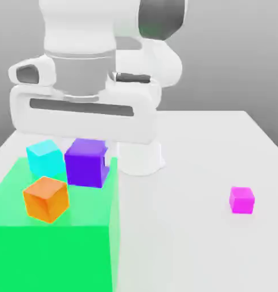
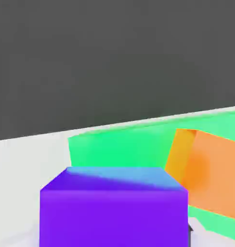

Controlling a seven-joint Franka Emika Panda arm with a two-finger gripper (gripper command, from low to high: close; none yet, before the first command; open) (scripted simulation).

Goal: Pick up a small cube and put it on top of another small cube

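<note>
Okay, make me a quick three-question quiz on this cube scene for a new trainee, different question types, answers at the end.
1. True or false: the gripper is shut on the purple cube.
2. Which cube sits apart from the others on the white table? A) cyan B) orange C) magenta
3. Fill in: the orange cube rests on the ____ block.

Key:
1. True; the purple cube also sits close in front of the hand camera.
2. C, the magenta cube, toward the exterior view's right. The cyan cube is beside the purple one.
3. Green.
</note>
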